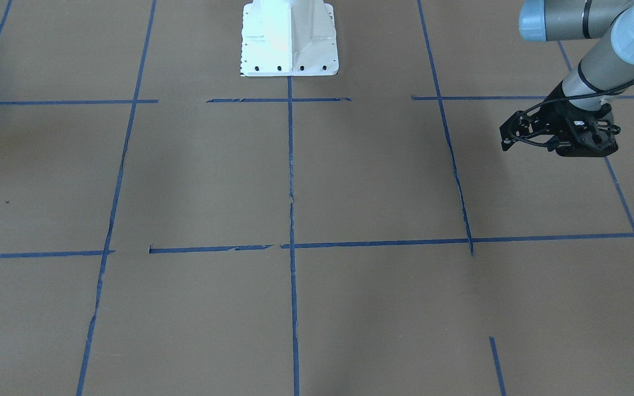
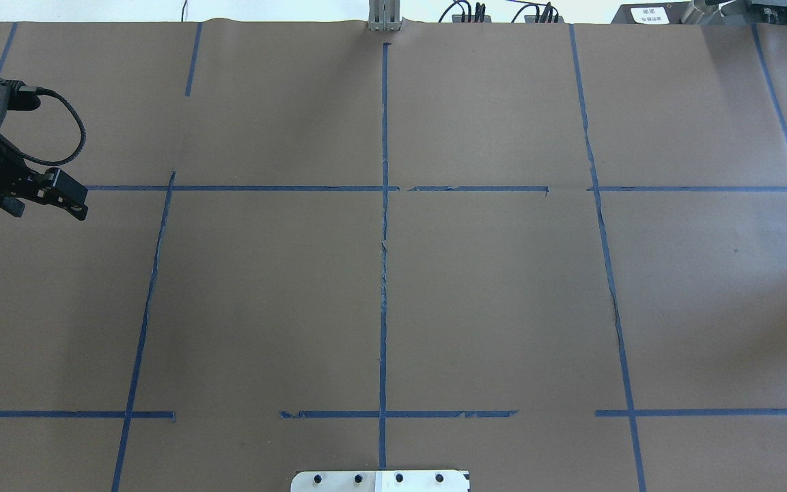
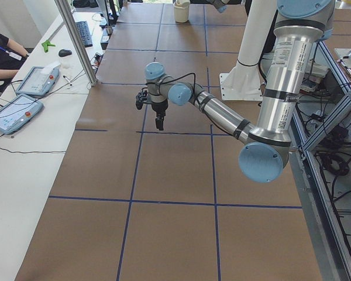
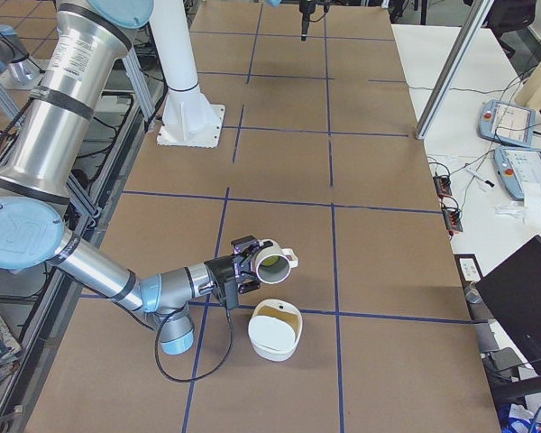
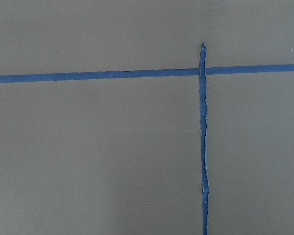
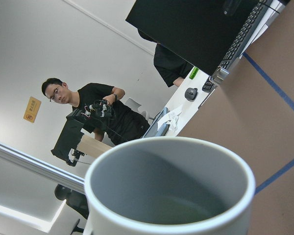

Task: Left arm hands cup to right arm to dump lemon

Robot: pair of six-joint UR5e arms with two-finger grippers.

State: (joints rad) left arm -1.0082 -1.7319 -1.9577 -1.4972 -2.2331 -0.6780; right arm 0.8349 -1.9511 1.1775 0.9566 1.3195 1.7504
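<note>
The white cup lies tilted on its side at the tip of my right gripper, mouth towards the camera, just above a white bowl. The fingers are shut on it. In the right wrist view the cup's rim and grey inside fill the lower frame. No lemon shows clearly; the bowl's inside looks yellowish. My left gripper hangs open and empty over the table's far left, and also shows in the front view and the left side view.
The white robot base stands at the table's rear middle. Blue tape lines cross the brown table cover. A side table with tablets, a metal post and a seated person lie beyond the table's edge.
</note>
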